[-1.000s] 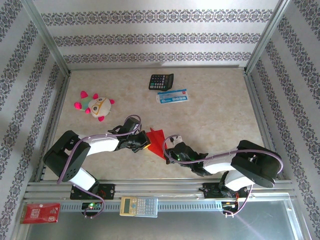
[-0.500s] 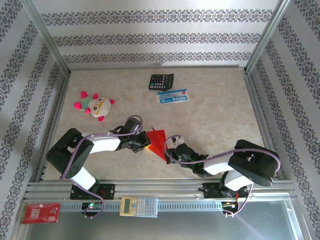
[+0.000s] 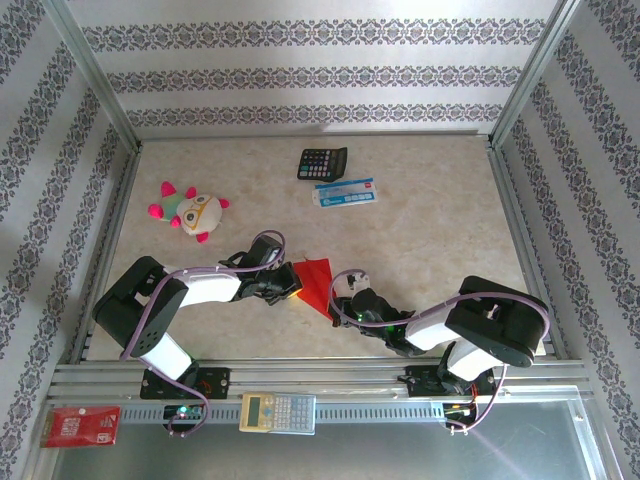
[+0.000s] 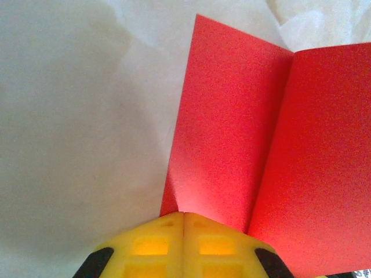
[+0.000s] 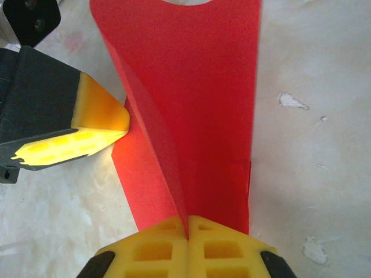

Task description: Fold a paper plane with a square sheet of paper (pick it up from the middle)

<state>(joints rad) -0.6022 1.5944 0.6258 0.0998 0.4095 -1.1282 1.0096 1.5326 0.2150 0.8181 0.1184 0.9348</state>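
The creased paper (image 3: 315,281) was at the desk's (image 3: 430,220) near middle. The left fingers (image 4: 153,248) were closed on its left edge, the right fingers (image 5: 156,250) on its near corner.

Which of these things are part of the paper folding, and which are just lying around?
In use: the red paper, pinched by the left gripper and the right gripper.
Lying about: black calculator, blue-and-white packet, plush toy, beige calculator, red packet.
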